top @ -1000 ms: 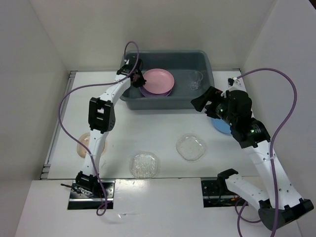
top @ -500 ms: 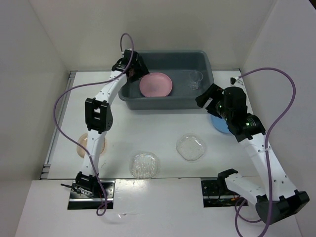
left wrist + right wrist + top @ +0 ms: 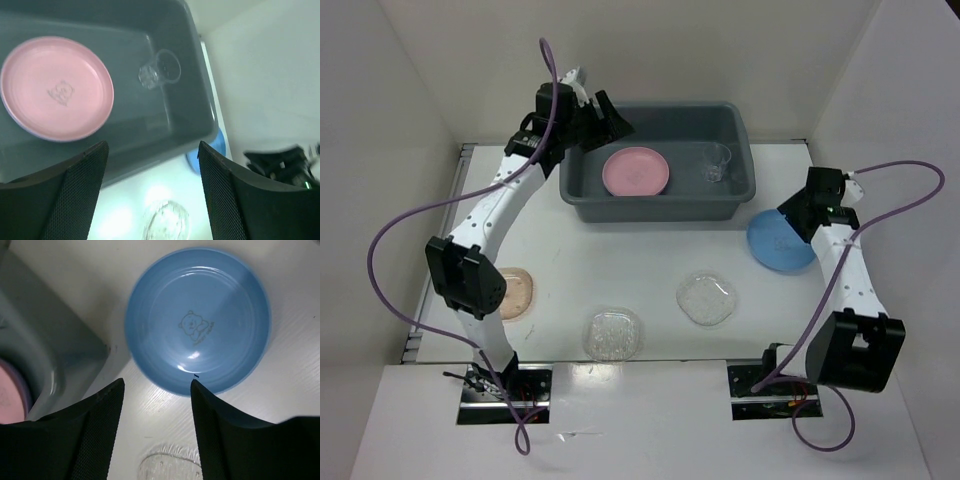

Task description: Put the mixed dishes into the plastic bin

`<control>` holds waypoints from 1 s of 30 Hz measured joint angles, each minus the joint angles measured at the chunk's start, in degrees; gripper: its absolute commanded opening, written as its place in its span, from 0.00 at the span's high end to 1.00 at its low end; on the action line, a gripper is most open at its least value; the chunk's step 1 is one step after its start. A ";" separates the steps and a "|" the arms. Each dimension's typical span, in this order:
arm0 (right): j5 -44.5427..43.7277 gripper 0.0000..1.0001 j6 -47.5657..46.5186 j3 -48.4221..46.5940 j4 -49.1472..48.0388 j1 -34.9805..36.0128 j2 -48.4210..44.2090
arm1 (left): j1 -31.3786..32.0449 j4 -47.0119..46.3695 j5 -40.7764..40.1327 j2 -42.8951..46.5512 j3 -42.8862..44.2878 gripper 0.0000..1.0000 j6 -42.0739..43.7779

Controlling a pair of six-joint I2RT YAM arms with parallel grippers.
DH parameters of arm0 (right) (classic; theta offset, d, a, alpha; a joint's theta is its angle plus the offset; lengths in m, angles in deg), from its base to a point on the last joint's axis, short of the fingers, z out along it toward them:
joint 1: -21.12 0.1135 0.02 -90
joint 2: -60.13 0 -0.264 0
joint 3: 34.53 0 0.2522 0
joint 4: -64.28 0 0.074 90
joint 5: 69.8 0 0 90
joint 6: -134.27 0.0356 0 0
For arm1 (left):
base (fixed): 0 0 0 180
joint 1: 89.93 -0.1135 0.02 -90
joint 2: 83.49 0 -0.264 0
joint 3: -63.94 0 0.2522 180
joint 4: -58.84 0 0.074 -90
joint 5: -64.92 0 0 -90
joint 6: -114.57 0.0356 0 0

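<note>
From above, my left hand (image 3: 605,120) has let go and lifted to the bin's (image 3: 650,208) ten o'clock corner; the pink plate (image 3: 636,172) lies inside. Left wrist: it gapes wide, empty. Right wrist: my right hand (image 3: 156,385), wide and empty, hangs above the blue plate (image 3: 197,320) on the table (image 3: 280,405).

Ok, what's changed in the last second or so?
The left gripper let go of the pink plate, which now lies flat in the bin, and pulled back up toward the bin's far left corner, jaws open. The right gripper swung round and now hovers open over the blue plate. The clear cup, both clear dishes and the peach plate stayed put.
</note>
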 measured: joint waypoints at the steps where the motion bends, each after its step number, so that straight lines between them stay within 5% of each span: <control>1: -0.15 0.42 -0.09 0.00 -0.42 -0.48 1.09 | 0.09 -0.22 0.94 1.01 -1.46 0.20 0.13; 12: -1.16 0.62 -2.21 -2.10 -3.30 -0.98 15.26 | -0.17 -0.50 4.24 2.16 -10.49 0.20 1.18; 21: 4.85 0.57 -7.02 -0.76 -1.05 -0.15 15.21 | -0.17 -1.81 5.07 2.16 -10.60 0.20 1.11; 30: 4.83 0.44 -14.64 -0.66 3.41 11.56 21.59 | -0.17 -3.15 6.12 2.16 -12.83 0.20 0.94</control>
